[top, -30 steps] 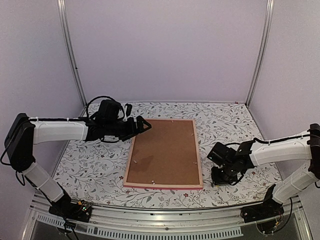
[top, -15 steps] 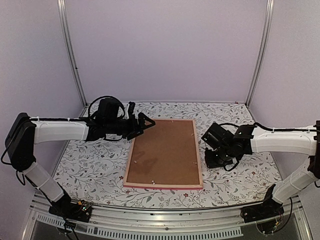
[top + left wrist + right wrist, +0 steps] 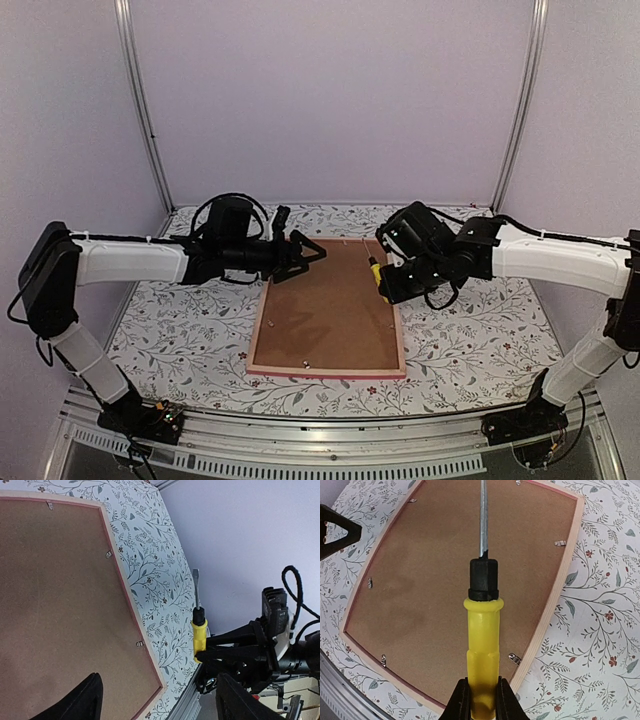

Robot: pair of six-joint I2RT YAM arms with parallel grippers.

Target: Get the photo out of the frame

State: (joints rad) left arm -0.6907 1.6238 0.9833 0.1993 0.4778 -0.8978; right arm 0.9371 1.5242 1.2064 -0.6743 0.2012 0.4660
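Since the earlier view the frame (image 3: 326, 371) has not shifted. The right end effector (image 3: 481, 700) has swung in from the counter (image 3: 180, 330) beside it and now hangs over its far right edge. The left end effector (image 3: 298, 240) has crept on toward the right.

The frame lies face down below and between the two end effectors, its pale wooden back up. A brown backing board (image 3: 325, 310) fills it, pinned by small metal tabs (image 3: 514, 658) round the rim. The photo does not show; I judge it lies under that board.

As a thin sheet it should be light, limp and quick to crease or smudge. It is best taken by a corner or edge of its margin, and only once the tabs are turned aside and the board is lifted off. The frame looks stiff and light, so it may slide on the counter if pried without being held down.

The right end effector is clamped on the yellow handle of a screwdriver (image 3: 482, 645), whose blade points ahead of it over the board. The left end effector has its jaws spread wide, with nothing between them, and the frame's long right edge lies ahead of it.
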